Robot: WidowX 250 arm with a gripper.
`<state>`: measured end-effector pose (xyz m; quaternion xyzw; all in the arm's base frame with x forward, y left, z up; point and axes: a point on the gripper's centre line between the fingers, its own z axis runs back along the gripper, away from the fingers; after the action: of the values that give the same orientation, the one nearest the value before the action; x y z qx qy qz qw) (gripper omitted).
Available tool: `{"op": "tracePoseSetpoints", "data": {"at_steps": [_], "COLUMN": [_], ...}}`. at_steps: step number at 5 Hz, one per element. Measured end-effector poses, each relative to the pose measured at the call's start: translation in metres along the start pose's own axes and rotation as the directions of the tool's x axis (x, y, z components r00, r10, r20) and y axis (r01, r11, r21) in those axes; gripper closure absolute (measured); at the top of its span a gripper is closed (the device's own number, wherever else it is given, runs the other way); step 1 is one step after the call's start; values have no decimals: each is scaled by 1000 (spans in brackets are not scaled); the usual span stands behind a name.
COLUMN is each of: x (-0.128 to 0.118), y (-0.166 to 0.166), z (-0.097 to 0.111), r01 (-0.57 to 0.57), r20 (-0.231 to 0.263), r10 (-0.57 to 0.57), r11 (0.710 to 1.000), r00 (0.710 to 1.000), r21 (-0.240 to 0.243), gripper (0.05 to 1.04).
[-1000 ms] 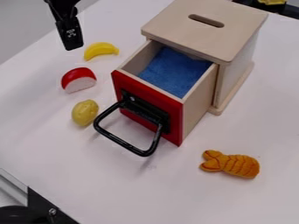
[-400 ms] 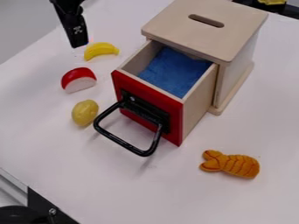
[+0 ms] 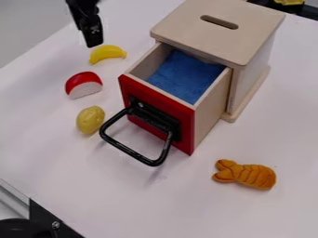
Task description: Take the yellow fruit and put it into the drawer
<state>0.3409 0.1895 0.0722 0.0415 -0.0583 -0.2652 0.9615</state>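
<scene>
The black gripper (image 3: 94, 41) hangs at the upper left, over the area just behind the yellow banana (image 3: 107, 53), and holds nothing that I can see. The banana lies on the white table, left of the wooden box, apart from it. Pulled out toward the front left, the drawer (image 3: 157, 111) has a red front, a black handle and a blue cloth lining inside. A second yellow fruit, oval and duller in tone (image 3: 90, 119), lies left of the drawer handle.
Between the two yellow pieces sits a red and white piece (image 3: 83, 85). The wooden box (image 3: 220, 28) with a slotted top stands at the upper middle. An orange toy (image 3: 246, 174) lies at the lower right of the white table (image 3: 112, 200). The drawer's handle sticks out at the front.
The gripper has moved right and slightly up in the view, from left of the banana to just above it. The drawer and the toys have stayed in place.
</scene>
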Motion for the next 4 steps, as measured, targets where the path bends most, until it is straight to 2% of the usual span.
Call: {"op": "tracePoseSetpoints", "data": {"at_steps": [1,2,3,4], "x": [15,18,15,16], "y": [13,22,21,25], "z": [-24,-41,-65,-68], "r01": [0,1,1,2], "r20": [-36,-55,-95,-103], "r10": [0,-3,-6,-7], "r11": [1000,1000,999,999], "r00": [999,998,995,995], "r21": [-6,-25,-50,-45], "gripper": [84,84,84,122]}}
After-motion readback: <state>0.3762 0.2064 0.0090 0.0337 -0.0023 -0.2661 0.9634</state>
